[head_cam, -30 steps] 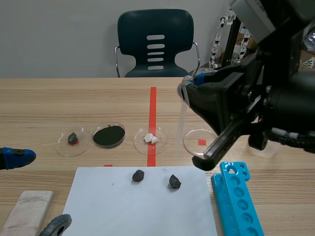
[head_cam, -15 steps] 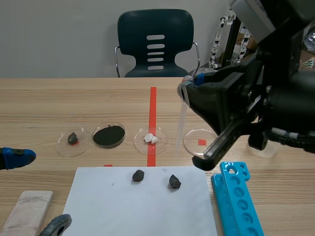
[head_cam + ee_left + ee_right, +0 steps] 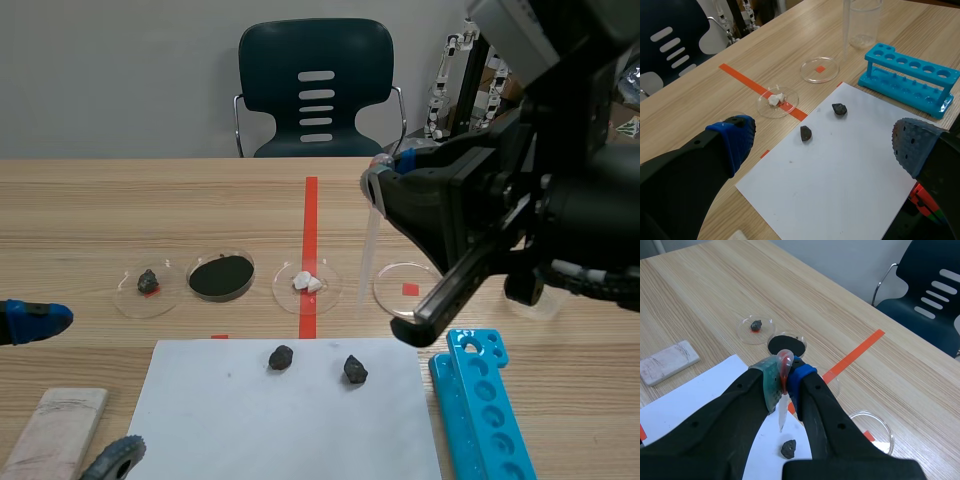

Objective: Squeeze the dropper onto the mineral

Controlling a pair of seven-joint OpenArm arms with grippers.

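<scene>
My right gripper [image 3: 380, 182] is held high over the table's middle, shut on the bulb of a clear dropper [image 3: 368, 250] that hangs straight down. In the right wrist view the red-tinted dropper [image 3: 783, 390] is pinched between the pads of the right gripper [image 3: 784, 375]; its tip hangs above the white paper, short of a dark mineral [image 3: 788, 449]. Two dark minerals [image 3: 281, 357] [image 3: 355, 370] lie on the white paper [image 3: 220, 430]. My left gripper [image 3: 822, 145] stands open at the table's left with nothing in it; its blue tip [image 3: 30, 322] shows in the scene view.
A row of petri dishes: a small dark rock [image 3: 148, 281], black powder [image 3: 221, 276], white mineral pieces [image 3: 307, 282], an empty dish [image 3: 405, 288]. A blue test-tube rack [image 3: 485, 400] stands right of the paper, a clear beaker [image 3: 862, 25] beyond it. A pale block [image 3: 55, 435] lies at the front left.
</scene>
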